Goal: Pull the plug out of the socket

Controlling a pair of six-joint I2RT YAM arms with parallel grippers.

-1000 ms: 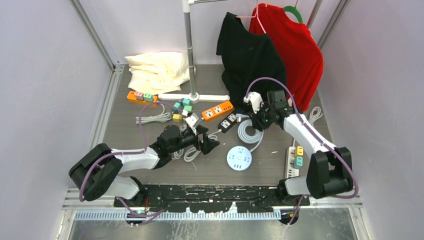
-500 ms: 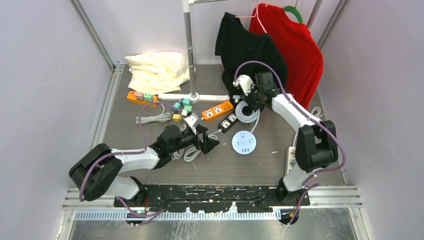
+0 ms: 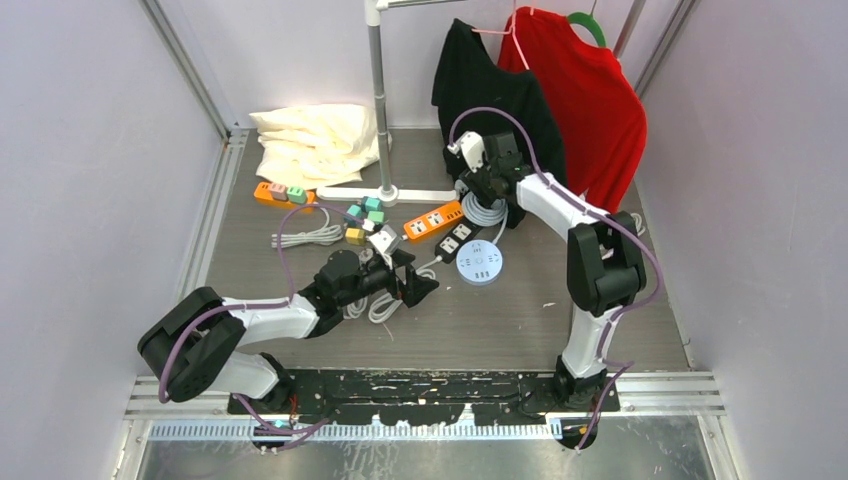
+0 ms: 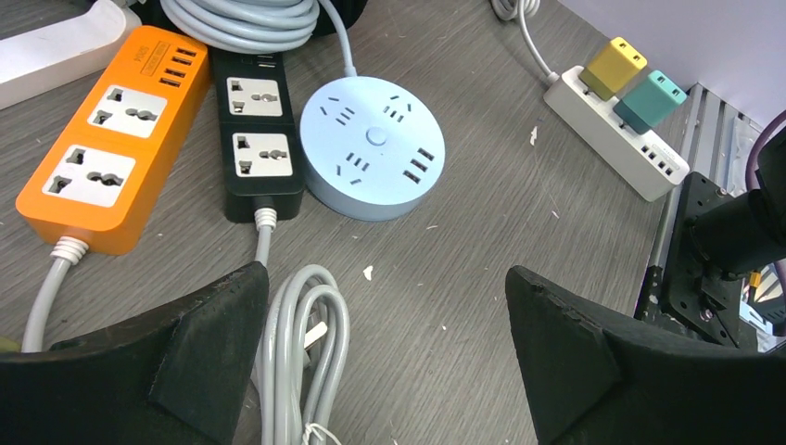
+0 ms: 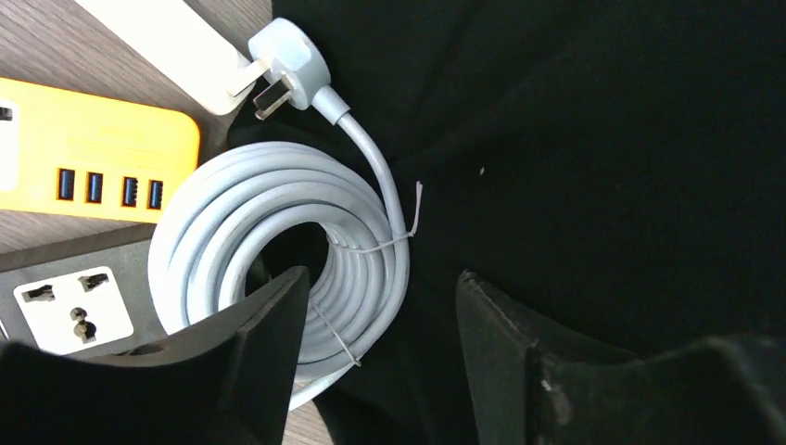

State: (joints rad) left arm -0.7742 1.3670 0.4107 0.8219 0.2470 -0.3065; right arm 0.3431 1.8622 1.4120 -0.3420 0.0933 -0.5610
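1. From above: my left claw [image 3: 416, 280] hangs spread over the table, near a round socket [image 3: 480, 263]. My right claw [image 3: 485, 190] is at the back, over a cable coil [image 3: 487, 212] by a black shirt [image 3: 490, 95].
2. Left wrist: my left claw [image 4: 385, 278] is released, with nothing between its fingers. Ahead lie an orange strip [image 4: 111, 139], a black strip [image 4: 255, 130] and the round socket [image 4: 375, 148]. A yellow plug [image 4: 616, 65] and a teal plug [image 4: 649, 100] sit in a white strip [image 4: 607, 134].
3. Right wrist: my right claw [image 5: 380, 283] is parted and clenches nothing; the coil's [image 5: 278, 204] edge lies under the gap. The plug [image 5: 287, 51] lies free on the shirt [image 5: 602, 185], prongs bare, just beside the rack foot [image 5: 176, 42].
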